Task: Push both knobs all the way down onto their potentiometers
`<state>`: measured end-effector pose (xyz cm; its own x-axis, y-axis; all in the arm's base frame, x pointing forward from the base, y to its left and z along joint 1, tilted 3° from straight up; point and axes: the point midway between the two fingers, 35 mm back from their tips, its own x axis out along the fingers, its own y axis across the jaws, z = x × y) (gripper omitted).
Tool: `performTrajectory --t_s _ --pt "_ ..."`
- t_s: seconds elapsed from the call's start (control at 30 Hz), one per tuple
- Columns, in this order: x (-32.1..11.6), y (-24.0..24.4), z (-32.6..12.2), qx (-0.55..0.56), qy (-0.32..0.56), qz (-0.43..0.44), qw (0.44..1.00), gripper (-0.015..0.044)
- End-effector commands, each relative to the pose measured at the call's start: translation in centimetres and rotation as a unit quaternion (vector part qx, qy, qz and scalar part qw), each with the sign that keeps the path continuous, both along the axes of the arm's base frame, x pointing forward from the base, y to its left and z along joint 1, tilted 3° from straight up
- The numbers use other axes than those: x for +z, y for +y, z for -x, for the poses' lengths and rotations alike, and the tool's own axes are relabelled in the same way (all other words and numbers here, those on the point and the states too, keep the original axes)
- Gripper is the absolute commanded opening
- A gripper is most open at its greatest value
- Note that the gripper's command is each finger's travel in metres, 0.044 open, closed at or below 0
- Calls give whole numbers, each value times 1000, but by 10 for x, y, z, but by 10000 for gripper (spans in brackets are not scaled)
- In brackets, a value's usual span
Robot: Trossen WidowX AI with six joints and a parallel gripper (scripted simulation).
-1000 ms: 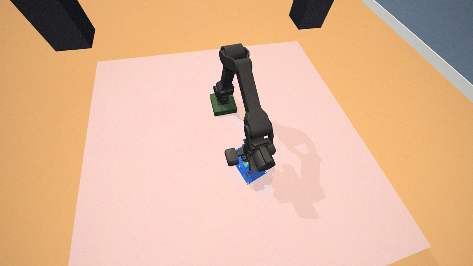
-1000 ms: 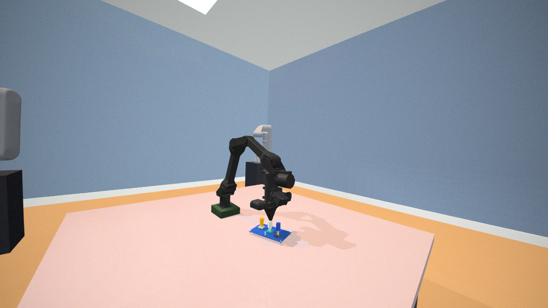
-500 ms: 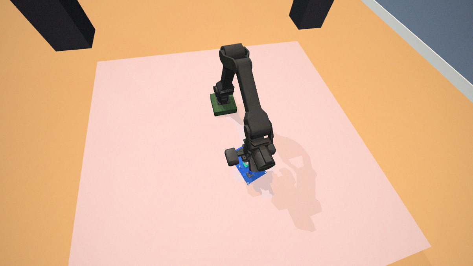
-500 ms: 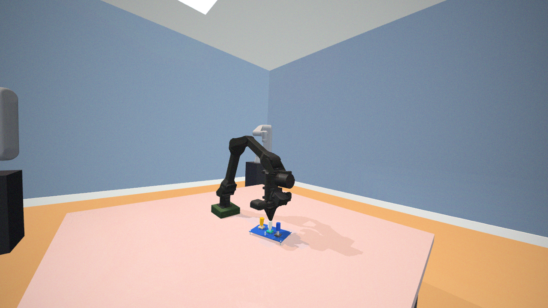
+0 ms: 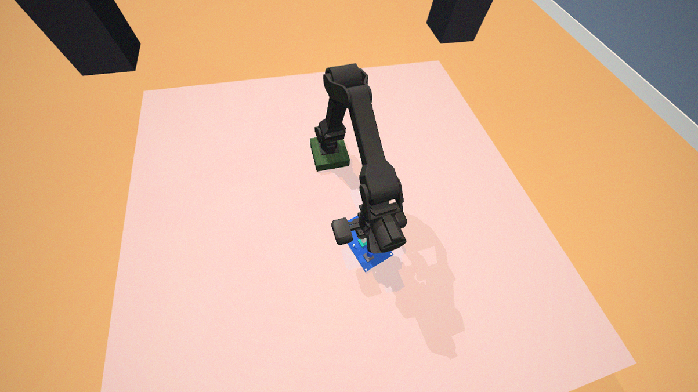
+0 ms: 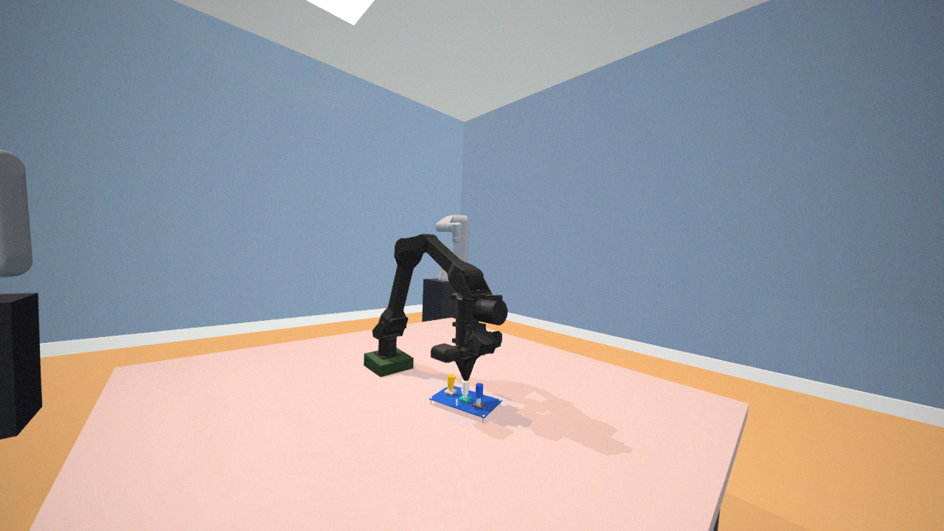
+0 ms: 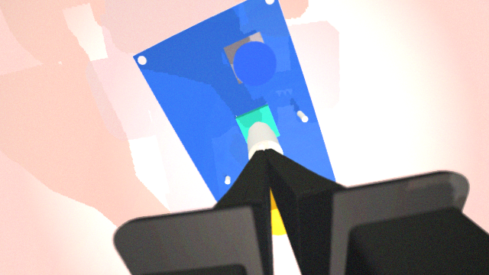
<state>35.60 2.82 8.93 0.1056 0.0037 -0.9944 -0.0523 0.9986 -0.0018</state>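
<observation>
The blue circuit board (image 5: pixel 382 259) (image 6: pixel 490 403) (image 7: pixel 176 103) stands on short legs. It carries a yellow knob (image 6: pixel 450 380) (image 7: pixel 279 222), a white knob (image 6: pixel 465 386) (image 7: pixel 261 134) and a blue knob (image 6: pixel 479 389) (image 7: pixel 254 63). The blue knob stands above its dark potentiometer (image 6: pixel 478 405) (image 7: pixel 231 51) with a pale shaft showing between. The white knob is over the green potentiometer (image 6: pixel 464 399) (image 7: pixel 269 118); any gap there is too small to tell. My gripper (image 6: pixel 466 379) (image 7: pixel 264 156) is shut and empty, pointing down, its tips at the white knob's top. Contact is unclear.
The arm's green base block (image 5: pixel 331 159) (image 6: pixel 389 362) stands on the pink table (image 5: pixel 228 250) (image 6: pixel 264 436). The yellow and blue knobs flank the white knob closely. White posts (image 7: pixel 302 116) rise near the board's edges. Dark pedestals (image 5: pixel 459 14) stand beyond the table.
</observation>
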Motion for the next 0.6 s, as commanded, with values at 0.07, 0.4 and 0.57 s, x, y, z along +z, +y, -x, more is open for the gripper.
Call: performTrajectory --t_s 0.07,0.4,0.57 --pt "-13 -1 -3 -1 5 2 1000 0" --pt "-14 -1 -4 -1 5 2 1000 0" --pt "-15 -1 -4 -1 5 2 1000 0"
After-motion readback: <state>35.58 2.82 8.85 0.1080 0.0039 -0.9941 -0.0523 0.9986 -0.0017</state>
